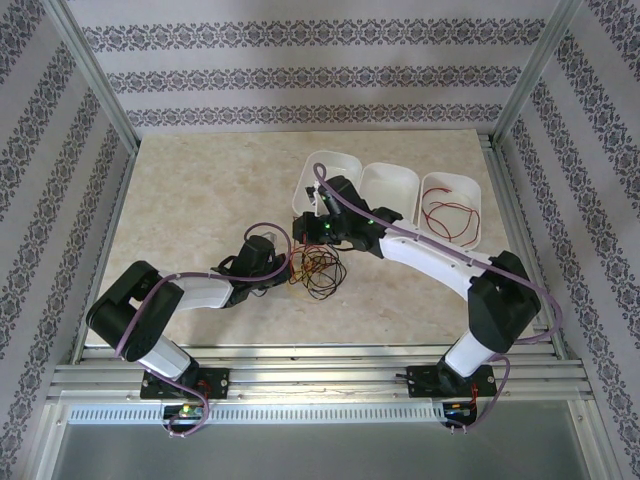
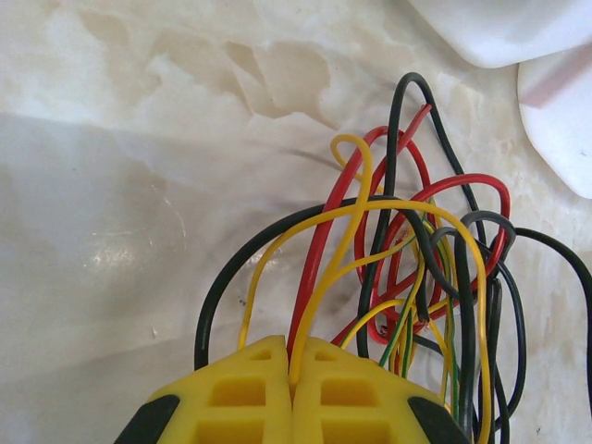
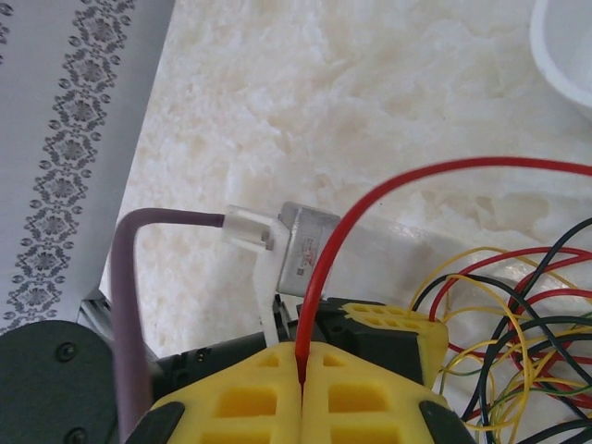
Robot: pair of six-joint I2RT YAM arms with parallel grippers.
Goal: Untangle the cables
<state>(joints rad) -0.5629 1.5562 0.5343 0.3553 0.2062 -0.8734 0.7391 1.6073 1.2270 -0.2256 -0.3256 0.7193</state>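
Observation:
The cables (image 1: 318,268) lie as a tangle of red, yellow and dark loops on the marble table, just in front of the bins. In the left wrist view the tangle (image 2: 416,268) spreads to the right of my left gripper (image 2: 291,365), whose yellow jaws are shut on a red strand and a yellow strand. My left gripper (image 1: 290,264) sits at the tangle's left edge. My right gripper (image 3: 302,365) is shut on one red cable (image 3: 370,203) that arcs up and to the right. It hovers (image 1: 322,236) just behind the tangle, above the left gripper's finger (image 3: 407,331).
Three white bins stand in a row at the back: the left one (image 1: 322,160), the middle one (image 1: 392,178) and the right one (image 1: 470,190), which holds a loose red cable (image 1: 445,215). A purple arm cable (image 3: 129,305) crosses the right wrist view. Patterned walls enclose the table.

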